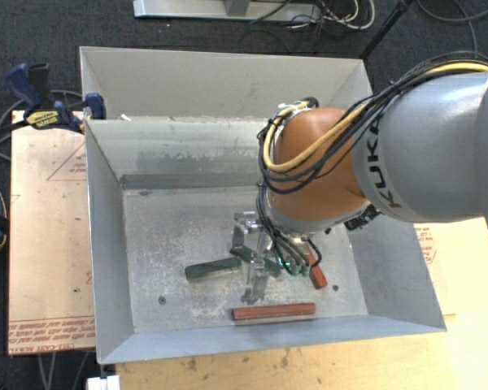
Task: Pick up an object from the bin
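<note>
My gripper [256,276] hangs under the orange wrist cover, low over the bin floor right of the middle. A dark green, handle-like piece [212,269] lies flat just to its left, its right end reaching up to the gripper's metal body. A flat reddish-brown bar [274,311] lies along the front wall, directly below the gripper. A small orange-red piece [317,278] sits to the right, beside a small green bit [294,266] that is partly hidden by the gripper.
The arm and its orange cover with cables reach in from the right and hide the bin's right rear part. The sloped bin walls stand close on the front and right sides.
</note>
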`<control>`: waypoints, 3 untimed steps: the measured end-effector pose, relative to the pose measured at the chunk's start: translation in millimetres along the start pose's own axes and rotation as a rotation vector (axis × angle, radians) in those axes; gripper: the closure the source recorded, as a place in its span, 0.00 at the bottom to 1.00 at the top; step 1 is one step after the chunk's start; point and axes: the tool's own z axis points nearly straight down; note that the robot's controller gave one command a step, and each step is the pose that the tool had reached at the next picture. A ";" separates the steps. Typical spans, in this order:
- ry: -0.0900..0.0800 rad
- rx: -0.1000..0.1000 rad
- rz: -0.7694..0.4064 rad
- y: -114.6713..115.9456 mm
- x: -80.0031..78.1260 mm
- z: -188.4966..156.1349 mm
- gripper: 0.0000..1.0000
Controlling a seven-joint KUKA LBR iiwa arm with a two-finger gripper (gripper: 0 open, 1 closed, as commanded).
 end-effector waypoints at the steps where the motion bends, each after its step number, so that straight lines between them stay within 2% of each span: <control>1: -0.004 0.000 -0.230 21.8 -39.7 101.3 0.00; 2: -0.008 0.000 -0.228 21.6 -41.1 97.6 1.00; 3: -0.018 0.002 -0.609 25.9 -34.4 -70.9 1.00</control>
